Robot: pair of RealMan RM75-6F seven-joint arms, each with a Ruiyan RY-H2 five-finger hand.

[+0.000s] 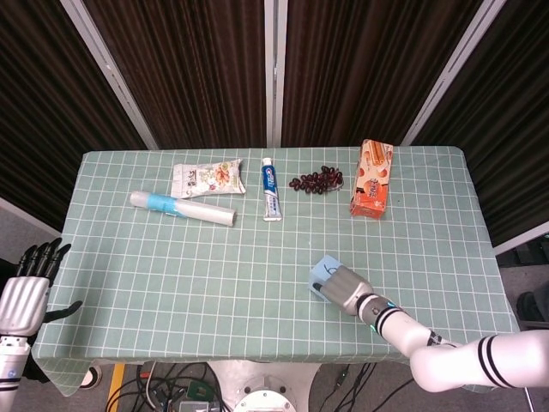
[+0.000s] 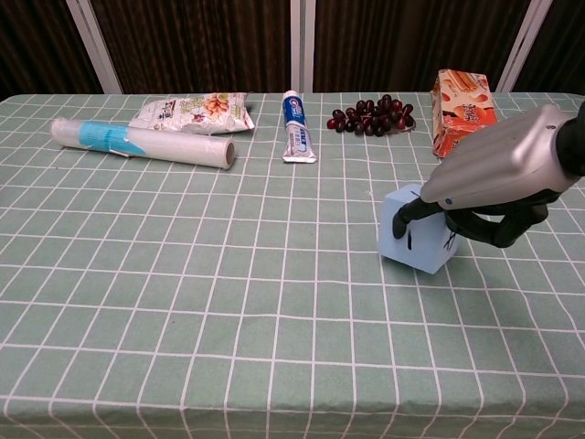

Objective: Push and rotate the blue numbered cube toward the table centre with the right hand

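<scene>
Sitting on the near right part of the table, short of the centre: pale blue numbered cube [image 2: 417, 240], one corner turned toward the chest camera, a dark mark on its face too small to read. Draped over its top and right side: silver-backed right hand [image 2: 483, 187], dark fingers [image 2: 422, 207] curled down against the upper edge, clasping rather than just touching, as far as the chest view allows; palm side hidden.

Likely to tip rather than slide if pressed from so high on the cube. Likely also to slip off the corner and leave the cube spinning in place, or to snag the cloth and ruck it.

Hanging off the near left corner, well apart from everything: left hand [image 1: 30, 292], fingers spread and holding nothing.

Underneath: green cloth with a white grid over the table [image 1: 214, 283]. Along the far edge: plastic-wrapped roll [image 2: 146, 143], snack bag [image 2: 194, 111], toothpaste tube [image 2: 296, 128], dark grapes [image 2: 373, 116], orange carton [image 2: 462, 110]. Behind: dark curtains [image 1: 189, 69].
</scene>
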